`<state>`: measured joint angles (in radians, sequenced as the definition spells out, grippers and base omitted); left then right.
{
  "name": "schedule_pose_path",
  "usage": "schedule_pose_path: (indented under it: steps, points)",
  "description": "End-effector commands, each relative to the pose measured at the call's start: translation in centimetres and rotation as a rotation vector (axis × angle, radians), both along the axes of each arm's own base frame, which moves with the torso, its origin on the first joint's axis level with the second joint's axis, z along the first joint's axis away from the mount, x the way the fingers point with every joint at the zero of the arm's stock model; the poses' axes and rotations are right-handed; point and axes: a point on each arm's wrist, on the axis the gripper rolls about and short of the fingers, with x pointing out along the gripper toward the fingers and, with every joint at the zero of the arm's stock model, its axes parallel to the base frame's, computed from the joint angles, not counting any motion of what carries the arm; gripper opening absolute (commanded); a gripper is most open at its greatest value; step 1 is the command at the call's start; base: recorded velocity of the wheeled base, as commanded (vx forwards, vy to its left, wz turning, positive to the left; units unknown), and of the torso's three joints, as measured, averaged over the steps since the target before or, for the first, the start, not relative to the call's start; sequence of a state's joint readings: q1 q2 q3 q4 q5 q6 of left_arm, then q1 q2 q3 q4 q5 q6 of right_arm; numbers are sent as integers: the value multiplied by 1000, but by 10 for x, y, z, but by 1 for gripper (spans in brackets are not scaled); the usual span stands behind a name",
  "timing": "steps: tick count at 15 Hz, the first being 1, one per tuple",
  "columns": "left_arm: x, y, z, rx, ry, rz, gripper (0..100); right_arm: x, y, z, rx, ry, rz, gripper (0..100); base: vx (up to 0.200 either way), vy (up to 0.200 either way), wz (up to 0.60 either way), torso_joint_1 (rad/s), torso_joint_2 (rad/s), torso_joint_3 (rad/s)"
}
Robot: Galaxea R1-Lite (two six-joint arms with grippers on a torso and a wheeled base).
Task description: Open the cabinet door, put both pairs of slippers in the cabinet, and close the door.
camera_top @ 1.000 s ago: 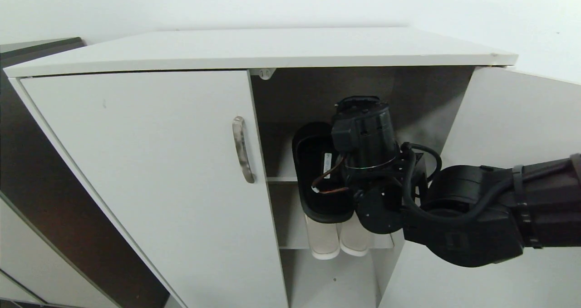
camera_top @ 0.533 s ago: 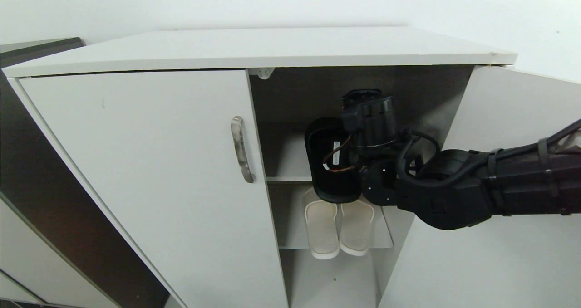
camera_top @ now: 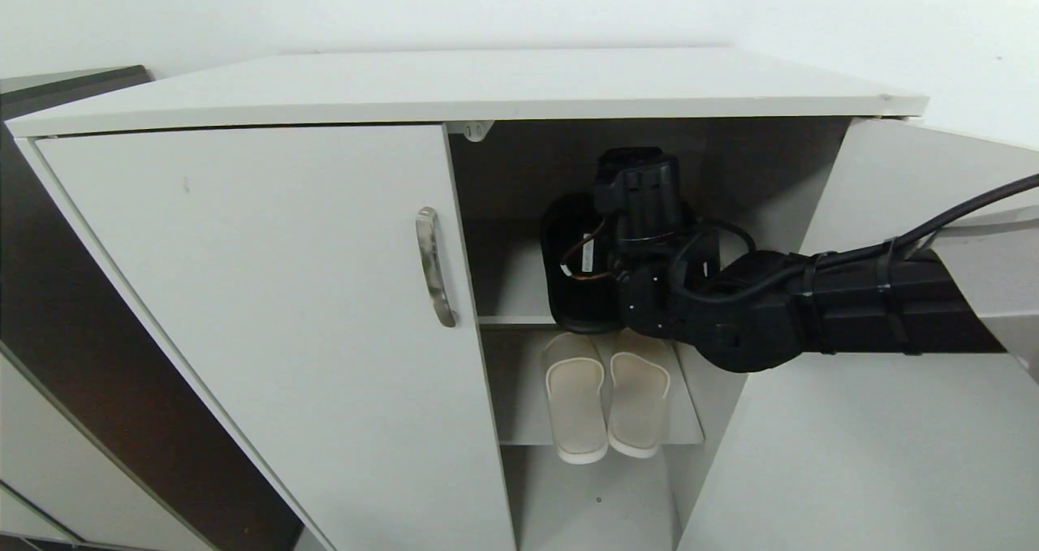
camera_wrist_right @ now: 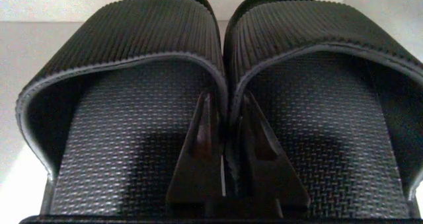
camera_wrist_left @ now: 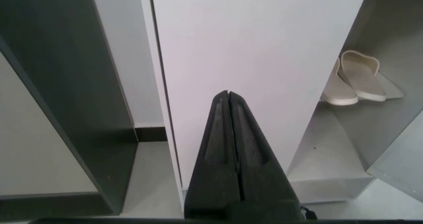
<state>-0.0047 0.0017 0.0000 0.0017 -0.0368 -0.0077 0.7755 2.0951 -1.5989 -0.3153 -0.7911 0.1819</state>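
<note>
A pair of black slippers (camera_top: 571, 269) is held above the upper shelf (camera_top: 505, 320) inside the white cabinet (camera_top: 487, 84). My right gripper (camera_wrist_right: 226, 102) is shut on their touching inner edges, pinching both black slippers (camera_wrist_right: 132, 125) together. A pair of white slippers (camera_top: 605, 393) lies side by side on the middle shelf, heels over its front edge. My left gripper (camera_wrist_left: 228, 95) is shut on nothing, low in front of the closed left door, with the white slippers (camera_wrist_left: 357, 75) off to its side.
The cabinet's left door (camera_top: 268, 316) is shut, with a metal handle (camera_top: 433, 267). Its right door (camera_top: 877, 421) stands swung open beside my right arm. A dark piece of furniture (camera_top: 73, 332) stands to the left of the cabinet.
My right arm has pushed deeper into the cabinet with the black slippers, from in front of the shelf edge to above the upper shelf. The white slippers are now uncovered.
</note>
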Motion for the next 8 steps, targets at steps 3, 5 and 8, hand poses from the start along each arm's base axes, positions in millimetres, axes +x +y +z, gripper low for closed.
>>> schedule_pose_path:
  steps: [3, 5, 8]
  points:
    - [0, 0, 0, 0, 0, 0, 0, 5, 3, -4, -3, 2, -3, 0, 0, 0, 0, 0, 0, 0]
    - [0, 0, 0, 0, 0, 0, 0, 6, 4, -8, -9, 8, -3, 0, 0, 0, 0, 0, 0, 0]
    - [0, 0, 0, 0, 0, 0, 0, 7, 5, -10, -14, 12, -3, 0, 0, 0, 0, 0, 0, 0]
